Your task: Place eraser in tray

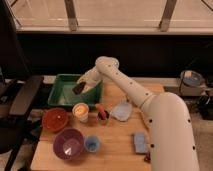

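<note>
The green tray [60, 95] sits at the back left of the wooden table. My gripper [82, 86] reaches over the tray's right half, with the white arm stretching in from the lower right. A small flat black eraser [78, 88] sits at the gripper's tip, held above the tray's floor, tilted.
A red bowl [54, 119], a purple bowl [68, 144], a cream cup [80, 111], a small blue cup [91, 143], a pale blue cloth-like thing [121, 110], a light blue block [139, 142] and a red-tipped utensil [102, 114] stand on the wooden table [115, 145]. A black chair [20, 100] stands at the left.
</note>
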Controlling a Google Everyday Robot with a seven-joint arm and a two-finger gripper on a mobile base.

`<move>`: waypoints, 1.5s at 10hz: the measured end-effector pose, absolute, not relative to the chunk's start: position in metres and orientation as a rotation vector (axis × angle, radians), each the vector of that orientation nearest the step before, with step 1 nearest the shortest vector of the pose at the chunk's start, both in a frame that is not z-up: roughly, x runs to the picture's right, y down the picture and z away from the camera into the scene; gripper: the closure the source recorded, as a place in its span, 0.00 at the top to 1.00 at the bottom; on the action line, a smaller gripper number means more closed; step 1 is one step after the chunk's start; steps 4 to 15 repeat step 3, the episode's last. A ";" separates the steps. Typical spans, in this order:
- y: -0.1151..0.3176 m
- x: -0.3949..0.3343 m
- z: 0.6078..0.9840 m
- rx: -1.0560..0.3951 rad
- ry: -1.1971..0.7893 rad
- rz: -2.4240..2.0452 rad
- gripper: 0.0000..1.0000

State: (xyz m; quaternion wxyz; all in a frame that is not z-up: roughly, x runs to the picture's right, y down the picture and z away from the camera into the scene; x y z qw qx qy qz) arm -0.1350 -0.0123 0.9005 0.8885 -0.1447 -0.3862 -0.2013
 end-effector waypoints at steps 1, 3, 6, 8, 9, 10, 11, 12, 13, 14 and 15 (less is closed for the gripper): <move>-0.012 -0.135 0.900 -0.302 -0.803 -0.420 0.80; -0.012 -0.134 0.901 -0.302 -0.802 -0.419 0.80; -0.012 -0.134 0.901 -0.302 -0.802 -0.419 0.80; -0.012 -0.134 0.901 -0.302 -0.802 -0.419 0.80; -0.012 -0.134 0.901 -0.302 -0.802 -0.419 0.80; -0.012 -0.134 0.901 -0.302 -0.802 -0.419 0.80; -0.012 -0.134 0.901 -0.302 -0.802 -0.419 0.80; -0.012 -0.134 0.901 -0.302 -0.802 -0.419 0.80; -0.012 -0.134 0.901 -0.302 -0.802 -0.419 0.80; -0.012 -0.134 0.901 -0.302 -0.802 -0.419 0.80; -0.012 -0.134 0.901 -0.302 -0.802 -0.419 0.80</move>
